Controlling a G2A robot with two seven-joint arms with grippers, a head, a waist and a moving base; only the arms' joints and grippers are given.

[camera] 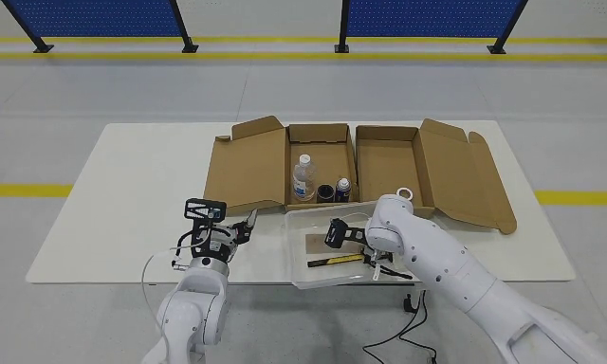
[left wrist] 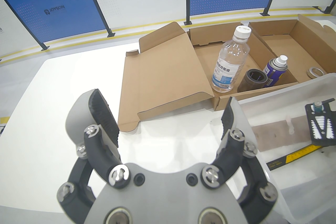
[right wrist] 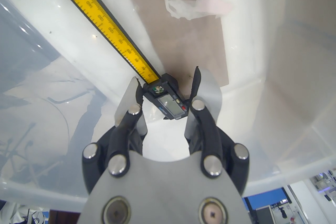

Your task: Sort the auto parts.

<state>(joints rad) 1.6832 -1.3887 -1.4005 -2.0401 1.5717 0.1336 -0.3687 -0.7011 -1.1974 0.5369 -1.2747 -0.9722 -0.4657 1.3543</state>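
A digital caliper (right wrist: pixel 168 101) with a yellow scale lies in the clear plastic bin (camera: pixel 296 269) at the table's front; it also shows in the top view (camera: pixel 337 261). My right gripper (right wrist: pixel 166 83) is down inside the bin, its two fingers part open around the caliper's display head. My left gripper (left wrist: pixel 164 99) hangs open and empty over the bare table, left of the bin and in front of the left cardboard box (left wrist: pixel 162 72). In that box stand a clear bottle (left wrist: pixel 229 62), a black cylinder (left wrist: pixel 253 79) and a blue spray can (left wrist: pixel 275 67).
A second open cardboard box (camera: pixel 389 165) sits to the right, holding a metal ring (left wrist: pixel 314 71). A small clear plastic piece (right wrist: pixel 195 8) lies on the bin floor. White tabletop (camera: pixel 123 193) stretches to the left.
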